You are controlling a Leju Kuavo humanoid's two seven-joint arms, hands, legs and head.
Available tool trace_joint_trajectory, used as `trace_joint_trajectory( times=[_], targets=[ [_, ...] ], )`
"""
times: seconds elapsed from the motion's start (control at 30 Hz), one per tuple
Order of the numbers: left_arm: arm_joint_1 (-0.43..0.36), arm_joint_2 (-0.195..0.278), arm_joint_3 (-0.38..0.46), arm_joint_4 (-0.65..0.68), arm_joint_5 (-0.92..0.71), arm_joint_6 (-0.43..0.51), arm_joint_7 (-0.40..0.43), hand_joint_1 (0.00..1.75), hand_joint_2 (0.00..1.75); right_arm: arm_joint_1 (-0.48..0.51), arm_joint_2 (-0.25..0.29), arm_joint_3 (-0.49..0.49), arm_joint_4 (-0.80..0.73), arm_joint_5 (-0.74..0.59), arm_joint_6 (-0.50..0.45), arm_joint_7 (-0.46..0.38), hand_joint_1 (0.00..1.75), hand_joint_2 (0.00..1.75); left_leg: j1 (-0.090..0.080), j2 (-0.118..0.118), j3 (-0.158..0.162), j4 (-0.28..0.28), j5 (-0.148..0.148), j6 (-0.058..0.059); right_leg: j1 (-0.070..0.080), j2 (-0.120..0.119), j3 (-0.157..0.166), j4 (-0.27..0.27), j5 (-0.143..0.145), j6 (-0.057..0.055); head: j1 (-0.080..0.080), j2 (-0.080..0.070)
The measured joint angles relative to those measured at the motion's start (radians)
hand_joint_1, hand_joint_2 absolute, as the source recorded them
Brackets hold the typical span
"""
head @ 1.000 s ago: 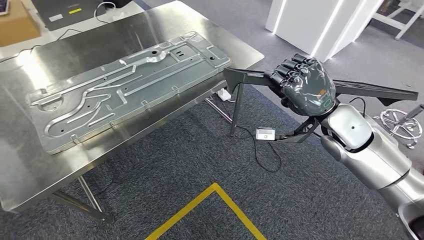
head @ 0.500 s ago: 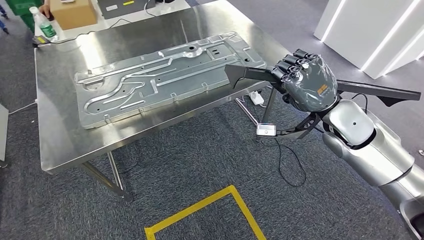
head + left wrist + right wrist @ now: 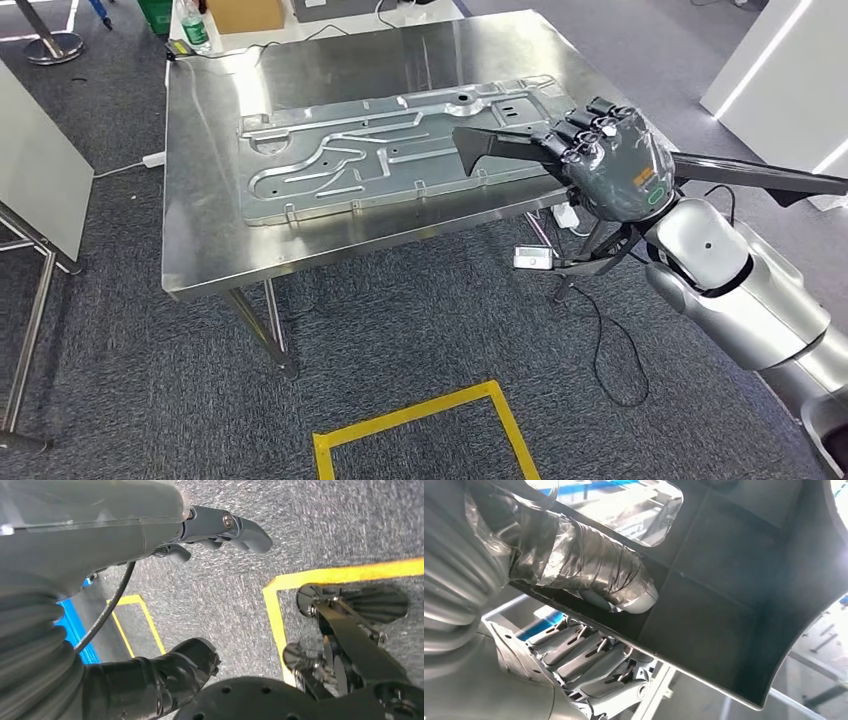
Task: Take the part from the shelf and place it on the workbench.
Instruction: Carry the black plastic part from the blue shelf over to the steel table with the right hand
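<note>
Your right hand (image 3: 612,160) grips the long black part (image 3: 500,145) and holds it in the air, over the near edge of the steel workbench (image 3: 200,180). Your left hand (image 3: 150,605) hangs open above the carpet, holding nothing.

A workshop: steel workbench (image 3: 200,200) bearing a stamped metal panel (image 3: 390,150), yellow floor tape (image 3: 420,412)

one steel workbench (image 3: 200,250), one stamped metal panel (image 3: 400,150), one black part (image 3: 500,145), one bottle (image 3: 193,28).
</note>
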State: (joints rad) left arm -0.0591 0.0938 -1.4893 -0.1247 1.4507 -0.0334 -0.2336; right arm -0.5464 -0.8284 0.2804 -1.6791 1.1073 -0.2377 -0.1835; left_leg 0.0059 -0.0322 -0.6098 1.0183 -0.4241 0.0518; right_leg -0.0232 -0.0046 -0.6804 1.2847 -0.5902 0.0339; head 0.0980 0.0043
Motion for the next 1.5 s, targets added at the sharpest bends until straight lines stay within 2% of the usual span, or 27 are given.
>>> trace_joint_trajectory(
  times=[0.07,0.13,0.2,0.3,0.37,0.43,0.47,0.5,0.57,0.6,0.63,0.67,0.77,0.9,0.93,1.0,1.03,1.07,1.1,1.17,1.2,1.23,1.3,1.37,1.43,1.47,1.5],
  targets=[
    [0.001,0.0,0.0,0.0,0.001,-0.001,0.0,0.0,1.75,-0.005,-0.005,0.002,0.003,0.006,0.008,-0.001,1.75,1.75,0.0,-0.01,0.0,0.005,-0.003,-0.004,-0.002,0.002,0.046,-0.11,0.069,-0.001,0.0,0.0],
    [0.0,0.0,0.0,0.0,0.001,-0.002,0.0,0.0,1.75,-0.017,-0.009,0.006,0.007,0.008,0.026,0.001,1.75,1.75,-0.003,-0.017,-0.004,0.009,-0.006,-0.013,0.001,0.007,0.094,-0.22,0.106,-0.007,0.0,0.0],
    [0.0,0.0,0.0,0.0,0.002,-0.002,0.0,0.0,1.75,-0.026,-0.01,0.013,0.012,0.009,0.043,0.004,1.75,1.75,-0.004,-0.02,-0.007,0.008,-0.007,-0.025,0.008,0.01,0.103,-0.249,0.105,-0.016,0.0,0.0],
    [0.002,-0.001,0.0,0.0,0.002,-0.003,-0.001,0.0,1.75,-0.036,-0.01,0.023,0.018,0.009,0.055,0.008,1.75,1.75,-0.003,-0.01,-0.012,0.024,-0.02,-0.041,0.004,0.006,0.114,-0.26,0.108,-0.034,0.0,0.0],
    [0.001,-0.001,0.001,0.0,0.002,-0.002,-0.001,0.0,1.75,-0.045,-0.01,0.03,0.022,0.009,0.061,0.009,1.75,1.75,-0.001,0.009,-0.053,0.109,-0.06,-0.047,0.002,0.0,0.125,-0.266,0.107,-0.046,-0.001,0.0],
    [0.0,-0.001,0.001,0.0,0.002,-0.003,-0.001,0.0,1.75,-0.053,-0.01,0.04,0.027,0.009,0.069,0.011,1.75,1.75,0.001,0.019,-0.124,0.235,-0.104,-0.05,0.005,-0.005,0.133,-0.266,0.099,-0.054,-0.001,0.0],
    [0.001,-0.001,0.001,0.0,0.002,-0.003,-0.001,0.0,1.75,-0.055,-0.01,0.046,0.029,0.009,0.072,0.012,1.75,1.75,0.001,0.021,-0.149,0.273,-0.107,-0.051,0.007,-0.007,0.139,-0.266,0.093,-0.055,-0.001,0.0],
    [0.002,-0.002,0.001,0.0,0.002,-0.003,-0.002,0.0,1.75,-0.057,-0.01,0.052,0.032,0.009,0.075,0.012,1.75,1.75,0.001,0.023,-0.159,0.277,-0.09,-0.05,0.008,-0.008,0.146,-0.266,0.086,-0.055,-0.001,0.0],
    [0.006,-0.002,0.001,0.0,0.002,-0.003,-0.002,0.0,1.75,-0.061,-0.01,0.063,0.036,0.009,0.075,0.013,1.75,1.75,0.0,0.026,-0.126,0.182,-0.013,-0.043,0.01,-0.009,0.167,-0.266,0.07,-0.051,-0.001,0.0],
    [0.007,-0.002,0.001,0.0,0.002,-0.003,-0.003,0.0,1.75,-0.064,-0.01,0.067,0.038,0.009,0.076,0.014,1.75,1.75,-0.002,0.027,-0.098,0.123,0.017,-0.037,0.012,-0.01,0.176,-0.267,0.06,-0.048,-0.001,0.0],
    [0.008,-0.001,0.001,0.0,0.002,-0.002,-0.004,0.0,1.75,-0.068,-0.01,0.071,0.04,0.009,0.077,0.015,1.75,1.75,-0.006,0.029,-0.071,0.07,0.03,-0.03,0.013,-0.011,0.182,-0.267,0.051,-0.043,0.0,0.0],
    [0.008,-0.001,0.001,0.0,0.002,-0.002,-0.005,0.0,1.75,-0.071,-0.011,0.075,0.041,0.008,0.079,0.016,1.75,1.75,-0.009,0.031,-0.052,0.038,0.029,-0.025,0.013,-0.012,0.187,-0.269,0.044,-0.037,0.0,0.0],
    [0.005,0.0,0.001,0.0,0.003,-0.002,-0.006,0.0,1.75,-0.076,-0.012,0.082,0.044,0.008,0.083,0.017,1.75,1.75,-0.015,0.032,-0.031,0.014,0.002,-0.011,0.011,-0.013,0.204,-0.269,0.042,-0.022,-0.001,0.0],
    [0.005,0.0,0.001,0.0,0.003,-0.002,-0.006,0.0,1.75,-0.077,-0.013,0.083,0.044,0.008,0.083,0.017,1.75,1.75,-0.015,0.031,-0.028,0.01,-0.002,-0.007,0.01,-0.013,0.209,-0.266,0.045,-0.019,-0.001,0.0],
    [0.005,-0.001,0.001,0.0,0.004,-0.002,-0.006,0.0,1.75,-0.079,-0.014,0.084,0.044,0.008,0.084,0.018,1.75,1.75,-0.013,0.029,-0.014,0.004,-0.007,-0.003,0.009,-0.011,0.186,-0.226,0.049,-0.016,0.0,0.0],
    [0.006,-0.001,0.001,0.0,0.005,-0.003,-0.007,0.0,1.75,-0.083,-0.017,0.091,0.047,0.007,0.088,0.022,1.75,1.75,-0.007,0.02,0.049,-0.008,-0.044,0.003,0.003,-0.005,0.057,-0.088,0.011,-0.004,0.0,0.0],
    [0.006,-0.001,0.001,0.0,0.006,-0.003,-0.007,0.0,1.75,-0.084,-0.019,0.095,0.049,0.007,0.09,0.025,1.75,1.75,-0.003,0.014,0.09,-0.013,-0.069,0.004,0.0,-0.002,-0.009,-0.042,0.004,0.002,0.001,0.0],
    [0.007,-0.002,0.001,0.0,0.006,-0.003,-0.006,0.0,1.75,-0.084,-0.019,0.098,0.05,0.007,0.091,0.026,1.75,1.75,-0.002,0.01,0.122,-0.013,-0.094,0.001,-0.003,-0.002,-0.049,-0.055,0.014,0.006,0.001,0.0],
    [0.008,-0.002,0.001,0.0,0.007,-0.004,-0.006,0.0,1.75,-0.085,-0.019,0.1,0.051,0.007,0.092,0.027,1.75,1.75,-0.001,0.007,0.143,-0.013,-0.113,-0.004,-0.004,-0.002,-0.049,-0.121,0.082,0.005,0.001,0.0],
    [0.008,-0.003,0.002,0.0,0.009,-0.004,-0.004,0.0,1.75,-0.089,-0.019,0.104,0.054,0.007,0.097,0.027,1.75,1.75,-0.002,0.004,0.164,-0.01,-0.14,-0.017,0.003,0.0,-0.046,-0.212,0.207,-0.006,-0.001,0.0],
    [0.008,-0.003,0.002,0.0,0.011,-0.004,-0.003,0.0,1.75,-0.092,-0.02,0.108,0.055,0.007,0.101,0.025,1.75,1.75,-0.002,0.003,0.169,-0.011,-0.148,-0.023,0.006,0.002,-0.046,-0.23,0.24,-0.014,-0.001,0.0],
    [0.006,-0.003,0.002,0.0,0.013,-0.004,-0.003,0.0,1.75,-0.095,-0.022,0.111,0.057,0.007,0.105,0.024,1.75,1.75,-0.003,0.003,0.171,-0.008,-0.148,-0.03,0.01,0.003,-0.046,-0.231,0.24,-0.023,-0.001,0.0],
    [0.005,-0.003,0.003,0.0,0.017,-0.003,-0.002,0.0,1.75,-0.103,-0.026,0.114,0.058,0.006,0.109,0.023,1.75,1.75,-0.001,0.008,0.157,0.025,-0.134,-0.042,0.008,0.002,-0.03,-0.241,0.232,-0.039,0.0,0.0],
    [0.003,-0.003,0.004,0.0,0.019,-0.003,-0.004,0.0,1.75,-0.112,-0.026,0.118,0.058,0.004,0.112,0.023,1.75,1.75,0.001,0.015,0.105,0.117,-0.137,-0.051,0.007,0.001,-0.007,-0.254,0.221,-0.053,-0.001,0.0],
    [0.002,-0.003,0.004,0.0,0.019,-0.003,-0.006,0.0,1.75,-0.117,-0.026,0.124,0.059,0.004,0.116,0.024,1.75,1.75,0.002,0.019,0.03,0.223,-0.19,-0.054,0.008,-0.001,0.01,-0.259,0.207,-0.061,-0.001,0.0],
    [0.002,-0.003,0.004,0.0,0.019,-0.004,-0.007,0.0,1.75,-0.117,-0.026,0.128,0.06,0.003,0.119,0.024,1.75,1.75,0.003,0.02,-0.004,0.256,-0.218,-0.056,0.009,0.0,0.018,-0.259,0.201,-0.062,-0.001,0.0],
    [0.003,-0.003,0.005,0.0,0.019,-0.004,-0.008,0.0,1.75,-0.116,-0.026,0.131,0.061,0.003,0.121,0.024,1.75,1.75,0.003,0.022,-0.027,0.265,-0.229,-0.056,0.01,0.0,0.026,-0.259,0.193,-0.062,-0.001,0.0]
  ],
)
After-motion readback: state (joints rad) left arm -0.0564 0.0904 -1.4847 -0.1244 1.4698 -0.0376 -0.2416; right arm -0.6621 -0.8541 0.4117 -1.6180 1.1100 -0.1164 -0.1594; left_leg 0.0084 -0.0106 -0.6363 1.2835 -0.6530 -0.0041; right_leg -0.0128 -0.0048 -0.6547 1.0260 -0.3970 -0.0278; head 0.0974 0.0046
